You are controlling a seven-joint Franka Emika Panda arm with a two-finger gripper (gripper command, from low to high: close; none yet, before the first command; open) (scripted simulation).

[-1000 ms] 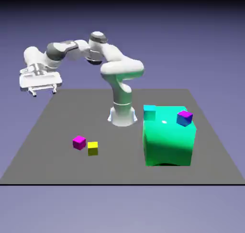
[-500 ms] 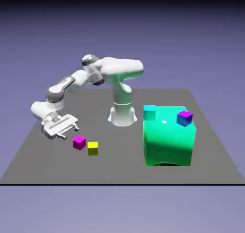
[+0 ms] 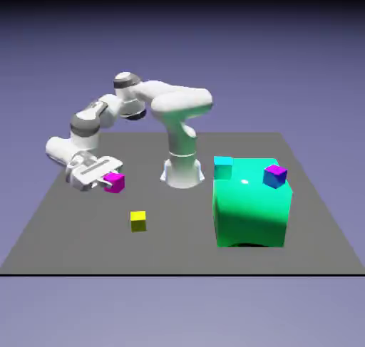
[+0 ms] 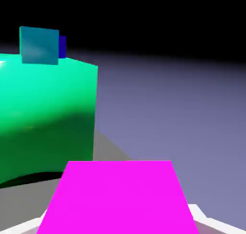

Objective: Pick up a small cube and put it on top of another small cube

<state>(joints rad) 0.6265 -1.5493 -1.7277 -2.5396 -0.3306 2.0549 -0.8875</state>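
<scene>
The tiny all-magenta cube (image 3: 114, 182) hangs above the table toward the exterior view's left, with my gripper (image 3: 110, 182) shut on it. The same magenta cube (image 4: 117, 197) fills the bottom of the hand view and hides most of the fingers. The yellow cube (image 3: 138, 221) rests on the grey table (image 3: 78, 231), below the held cube and a little toward the exterior view's right.
A big green block (image 3: 252, 203) stands on the exterior view's right, also large in the hand view as the green block (image 4: 45, 113). On it sit a cyan cube (image 3: 223, 168) and a blue cube with a magenta top (image 3: 274, 175). The robot base (image 3: 182, 171) stands behind.
The gripper came down from high on the left to the magenta cube, shut on it and lifted it off the table. The yellow cube has not moved.
</scene>
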